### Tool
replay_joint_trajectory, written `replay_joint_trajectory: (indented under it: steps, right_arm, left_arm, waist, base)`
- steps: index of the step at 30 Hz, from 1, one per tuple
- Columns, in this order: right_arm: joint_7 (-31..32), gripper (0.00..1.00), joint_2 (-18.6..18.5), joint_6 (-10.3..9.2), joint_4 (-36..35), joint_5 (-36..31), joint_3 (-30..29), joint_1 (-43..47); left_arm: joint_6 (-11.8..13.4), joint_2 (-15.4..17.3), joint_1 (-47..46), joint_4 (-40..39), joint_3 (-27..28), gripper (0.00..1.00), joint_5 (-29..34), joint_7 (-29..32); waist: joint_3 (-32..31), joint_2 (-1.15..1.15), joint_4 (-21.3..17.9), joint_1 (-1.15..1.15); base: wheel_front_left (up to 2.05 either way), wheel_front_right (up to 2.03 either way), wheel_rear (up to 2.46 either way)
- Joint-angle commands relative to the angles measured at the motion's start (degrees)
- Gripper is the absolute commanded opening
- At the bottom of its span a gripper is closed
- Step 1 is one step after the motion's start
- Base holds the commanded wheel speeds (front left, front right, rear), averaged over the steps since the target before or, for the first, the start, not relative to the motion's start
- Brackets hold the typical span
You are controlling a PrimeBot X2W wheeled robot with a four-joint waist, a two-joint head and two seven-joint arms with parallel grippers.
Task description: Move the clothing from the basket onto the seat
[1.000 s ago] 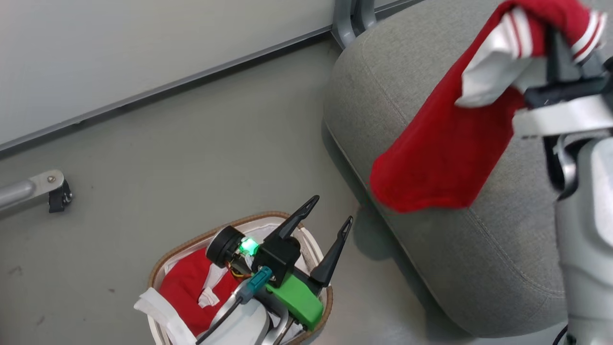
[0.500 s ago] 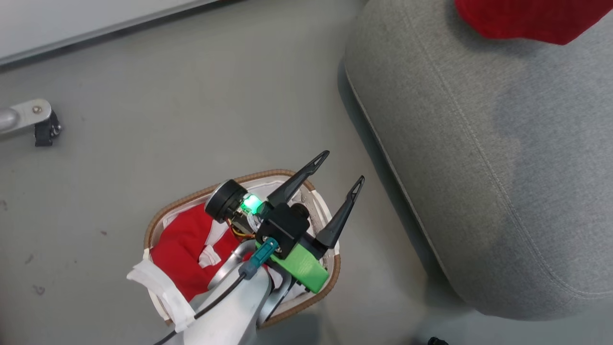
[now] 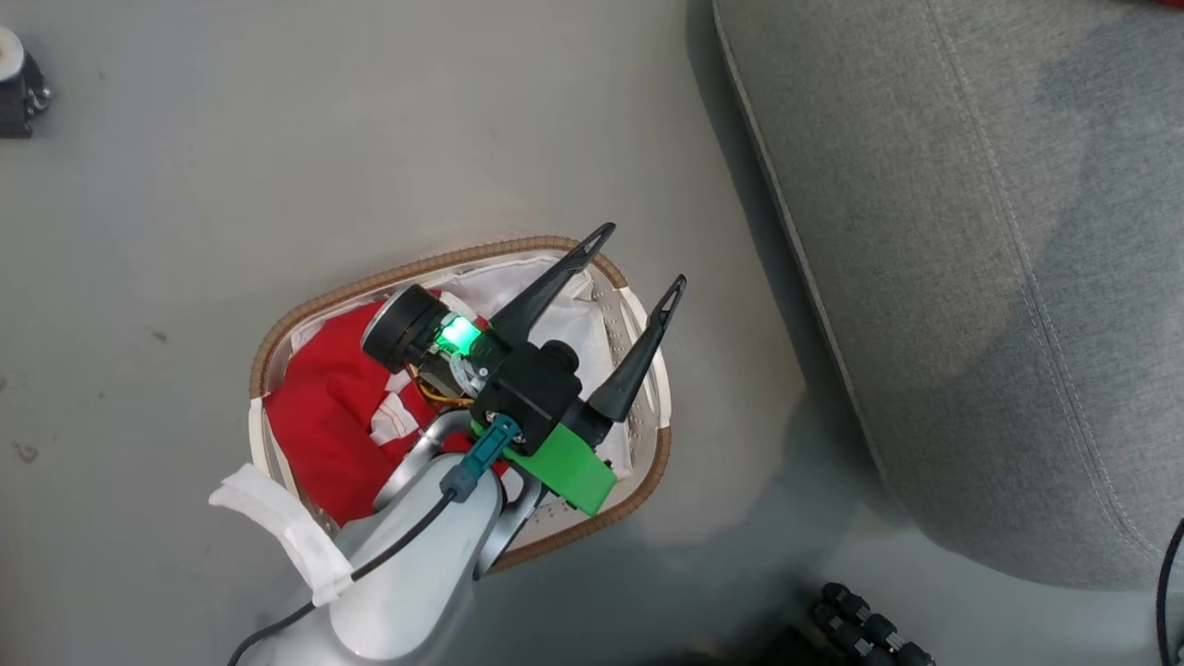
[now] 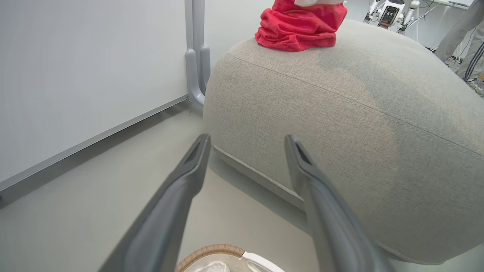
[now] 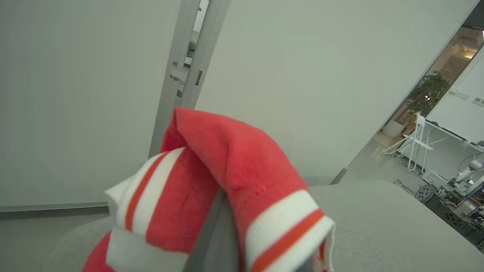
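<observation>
The left gripper is held with its fingers spread wide and nothing between them. Directly beneath them the basket is seen, with a red garment lying on the white liner, back behind the fingertips. Ahead of the tips lies the seat. Over the right gripper another red garment is draped, hiding its tips. It is clamped. Its lower end rests on the seat's top.
</observation>
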Motion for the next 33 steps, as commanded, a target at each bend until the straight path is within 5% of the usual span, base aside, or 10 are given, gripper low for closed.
replay_joint_trajectory:
  steps: [1,10,11,13,14,33]
  right_arm:
    - [-0.1,0.0,0.6,-0.06,0.4,-0.5,-0.2,1.5]
    - [-0.1,0.0,5.2,-0.07,3.4,-1.0,-1.7,7.7]
    - [-0.1,0.11,5.5,-0.07,3.6,-0.9,-1.6,8.2]
    - [-0.1,0.8,5.8,-0.07,3.4,-0.5,-1.1,9.5]
    - [-0.1,1.0,6.0,-0.07,3.0,-0.2,-0.9,10.2]
    - [-0.1,1.0,8.9,-0.07,-10.8,4.1,2.7,31.0]
  left_arm:
    - [0.1,0.5,-0.6,0.1,0.2,1.0,0.4,0.0]
    - [0.2,1.1,0.1,0.8,0.8,1.0,0.0,0.0]
    - [0.2,1.1,0.2,0.9,0.9,1.0,-0.1,0.0]
    - [0.2,1.2,0.3,1.1,0.9,1.0,-0.2,0.0]
    - [0.2,1.2,0.3,1.2,0.9,1.0,-0.3,0.0]
    - [-0.1,-1.2,6.4,1.7,3.7,1.0,-4.1,0.0]
  waist:
    - [2.4,0.0,-0.3,-0.01]
    - [3.1,0.0,-2.0,-0.01]
    - [3.0,0.0,-2.1,-0.01]
    - [2.5,0.0,-2.3,-0.01]
    - [2.2,0.0,-2.4,-0.01]
    - [-11.6,0.0,-0.6,-0.01]
  base:
    - [0.0,0.0,0.0]
    - [0.0,0.0,0.0]
    - [0.0,0.0,0.0]
    - [0.0,0.0,0.0]
    - [0.0,0.0,0.0]
    - [0.0,0.0,0.0]
